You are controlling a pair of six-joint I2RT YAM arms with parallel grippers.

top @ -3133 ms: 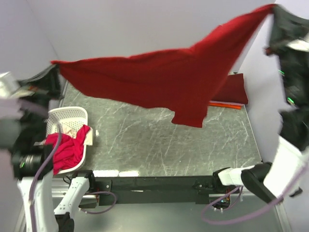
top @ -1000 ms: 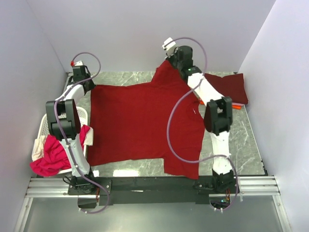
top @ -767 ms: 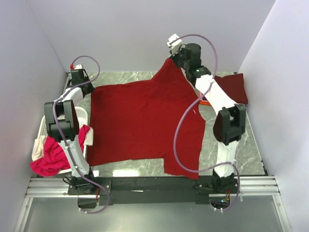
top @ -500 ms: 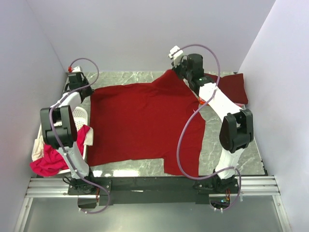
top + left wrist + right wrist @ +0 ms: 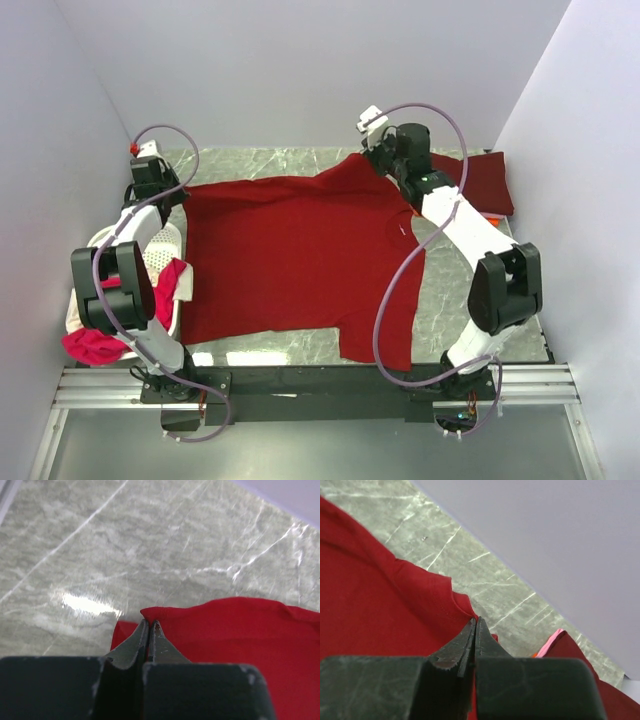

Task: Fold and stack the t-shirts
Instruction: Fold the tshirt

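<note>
A large dark red t-shirt (image 5: pixel 300 260) lies spread over the marble table. My left gripper (image 5: pixel 176 190) is shut on its far left corner, seen in the left wrist view as a pinched red edge (image 5: pixel 200 630) at the closed tips (image 5: pixel 149 623). At the far right corner, by the neck, my right gripper (image 5: pixel 368 160) is shut on the cloth (image 5: pixel 380 605), tips pressed together (image 5: pixel 475 620). A folded maroon t-shirt (image 5: pixel 485 182) tops a stack at the back right, with an orange edge (image 5: pixel 488 218) under it and a pink edge (image 5: pixel 551 639) showing in the right wrist view.
A white lattice basket (image 5: pixel 160 232) stands at the left table edge, holding a magenta-pink shirt (image 5: pixel 95 345) and a cream one (image 5: pixel 186 287). Walls close in behind and on both sides. Bare marble (image 5: pixel 500 300) shows right of the spread shirt.
Both grippers have drawn apart and come down, the left one leftward, the right one rightward. The shirt's raised far corner has sunk and its far edge is stretched flatter.
</note>
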